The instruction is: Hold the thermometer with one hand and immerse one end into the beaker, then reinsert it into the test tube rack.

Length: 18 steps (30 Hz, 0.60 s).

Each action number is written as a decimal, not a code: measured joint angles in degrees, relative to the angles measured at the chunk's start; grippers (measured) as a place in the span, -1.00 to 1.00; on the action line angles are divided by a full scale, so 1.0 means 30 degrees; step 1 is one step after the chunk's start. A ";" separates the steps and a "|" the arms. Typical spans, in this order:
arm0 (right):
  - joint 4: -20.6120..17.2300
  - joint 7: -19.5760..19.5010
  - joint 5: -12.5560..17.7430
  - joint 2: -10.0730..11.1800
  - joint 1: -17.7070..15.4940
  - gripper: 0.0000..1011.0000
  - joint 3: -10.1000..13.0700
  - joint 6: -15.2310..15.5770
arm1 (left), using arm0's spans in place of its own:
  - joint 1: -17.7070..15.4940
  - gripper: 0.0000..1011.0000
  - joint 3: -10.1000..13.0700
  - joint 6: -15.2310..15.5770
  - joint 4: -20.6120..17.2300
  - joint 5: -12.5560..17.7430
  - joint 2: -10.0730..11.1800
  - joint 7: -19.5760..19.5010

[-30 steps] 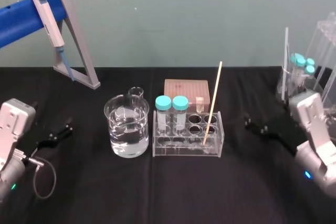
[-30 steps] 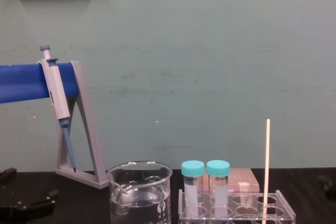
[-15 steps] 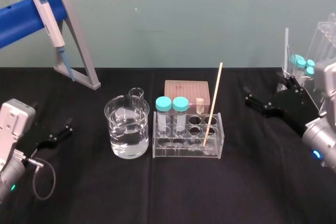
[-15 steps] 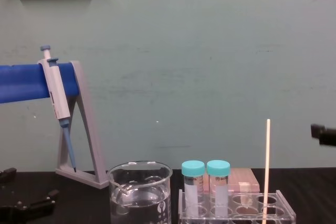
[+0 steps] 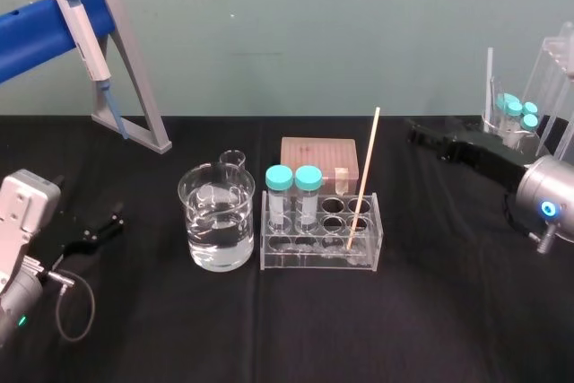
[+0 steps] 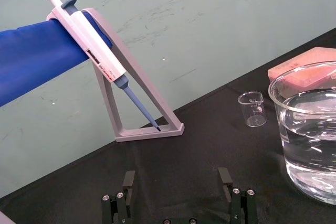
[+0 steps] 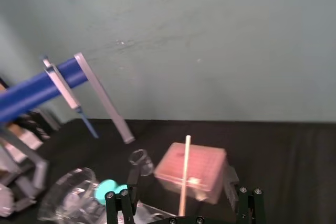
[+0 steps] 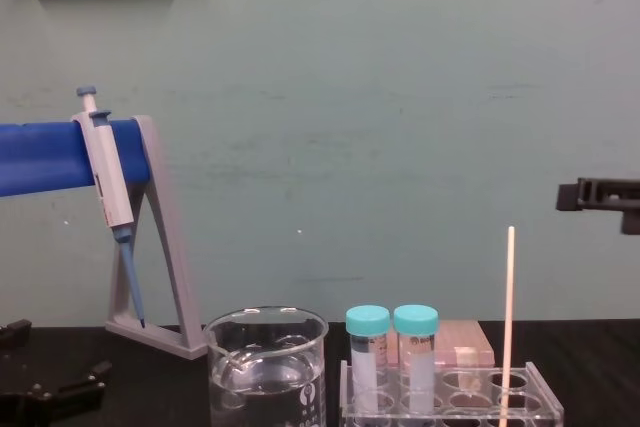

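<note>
While the left gripper (image 5: 97,229) lies low over the black table (image 5: 269,329) at the left, pointing forward and inward with fingers spread on nothing, the beaker (image 5: 217,226) of clear liquid stands just left of the test tube rack (image 5: 321,248). 2 teal-capped tubes (image 5: 293,187) fill its left holes; the thermometer (image 5: 363,177) leans in a right front hole. Right of it, the right gripper (image 5: 420,134) hangs raised, arm reaching inward, fingers wide apart, clear of the thermometer's top.

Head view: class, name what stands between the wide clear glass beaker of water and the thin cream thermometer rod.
Two teal-capped clear tubes upright in the clear acrylic test tube rack, then an empty hole; head view.
</note>
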 joint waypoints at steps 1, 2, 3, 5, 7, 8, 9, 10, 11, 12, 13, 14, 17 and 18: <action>0.0162 0.0045 0.0375 -0.0090 0.0165 0.98 0.0043 0.0344 | 0.0001 0.99 -0.0001 -0.0001 0.0000 0.0000 0.0001 0.0000; 0.0352 0.0069 0.0713 -0.0180 0.0339 0.98 0.0078 0.0660 | 0.0001 0.99 0.0000 -0.0001 0.0000 0.0000 0.0000 0.0000; 0.0545 0.0084 0.1004 -0.0263 0.0500 0.98 0.0102 0.0950 | 0.0001 0.99 -0.0001 -0.0001 0.0000 0.0001 0.0000 0.0000; 0.1083 0.0096 0.1762 -0.0468 0.0999 0.98 0.0109 0.1782 | 0.0001 0.99 0.0000 -0.0001 0.0001 0.0000 0.0000 0.0000; 0.1649 0.0086 0.2331 -0.0641 0.1493 0.98 0.0001 0.2472 | 0.0001 0.99 0.0000 0.0000 0.0001 0.0000 0.0000 0.0000; 0.1836 0.0073 0.2444 -0.0680 0.1643 0.98 -0.0070 0.2639 | 0.0001 0.99 0.0000 -0.0001 0.0001 0.0000 -0.0001 0.0000; 0.2040 0.0062 0.2540 -0.0722 0.1798 0.98 -0.0148 0.2783 | 0.0002 0.99 -0.0001 0.0000 0.0001 0.0000 -0.0001 0.0000; 0.2388 0.0057 0.2665 -0.0801 0.2074 0.98 -0.0332 0.2972 | 0.0000 0.99 -0.0001 0.0000 0.0001 0.0000 0.0000 0.0000; 0.2559 0.0057 0.2683 -0.0833 0.2186 0.98 -0.0421 0.3015 | 0.0001 0.99 -0.0001 0.0000 0.0000 0.0000 0.0000 0.0000; 0.2791 0.0054 0.2694 -0.0875 0.2331 0.98 -0.0545 0.3058 | 0.0001 0.99 0.0000 0.0000 0.0001 0.0000 0.0000 0.0000; 0.3167 0.0057 0.2713 -0.0954 0.2567 0.98 -0.0783 0.3097 | 0.0001 0.99 -0.0001 0.0000 0.0001 0.0000 0.0000 0.0000; 0.3386 0.0057 0.2720 -0.1008 0.2686 0.98 -0.0897 0.3112 | 0.0002 0.99 0.0000 0.0000 0.0000 -0.0001 0.0000 0.0000; 0.4088 0.0051 0.2707 -0.1199 0.3101 0.98 -0.1355 0.3128 | 0.0000 0.99 0.0000 -0.0001 0.0000 -0.0001 0.0001 0.0000; 0.4269 0.0051 0.2681 -0.1245 0.3219 0.98 -0.1507 0.3123 | 0.0001 0.99 0.0001 0.0000 0.0001 0.0000 0.0000 0.0000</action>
